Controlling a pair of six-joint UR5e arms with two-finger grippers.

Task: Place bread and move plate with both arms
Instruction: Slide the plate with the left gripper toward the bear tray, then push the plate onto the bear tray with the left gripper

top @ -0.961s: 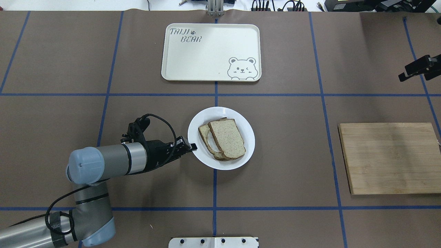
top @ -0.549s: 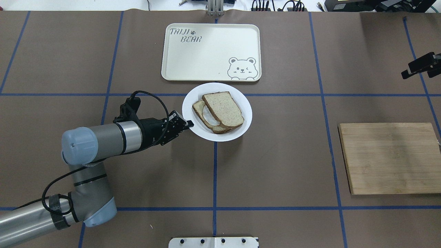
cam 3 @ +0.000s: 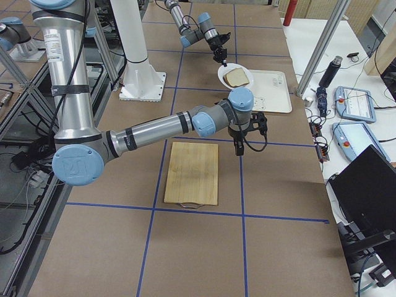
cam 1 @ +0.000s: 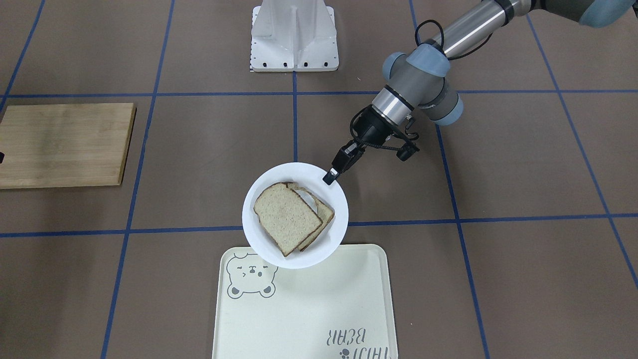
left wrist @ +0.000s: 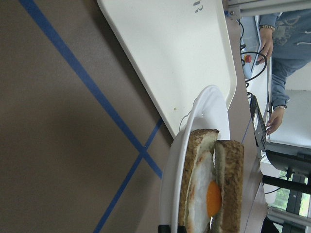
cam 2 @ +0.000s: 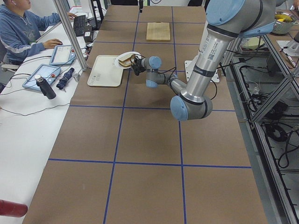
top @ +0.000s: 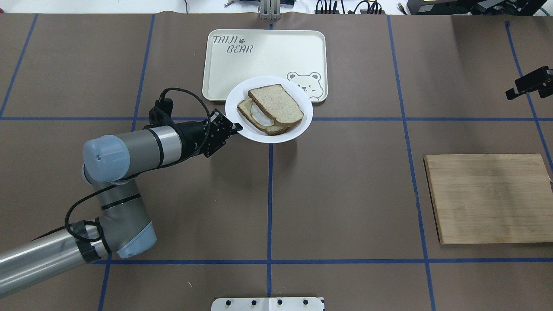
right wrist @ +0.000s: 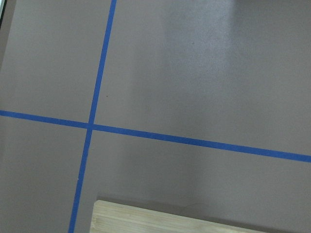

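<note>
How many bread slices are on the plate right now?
2. The plain bread lies on top; the egg-bearing slice sits beneath it, partly covered, both on the plate. No others visible.

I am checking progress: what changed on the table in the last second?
The left gripper, shut on the rim of the plate, carried it and the bread away from the robot; it now overlaps the near edge of the tray. The right gripper edged outward. Tray and board stayed.
</note>
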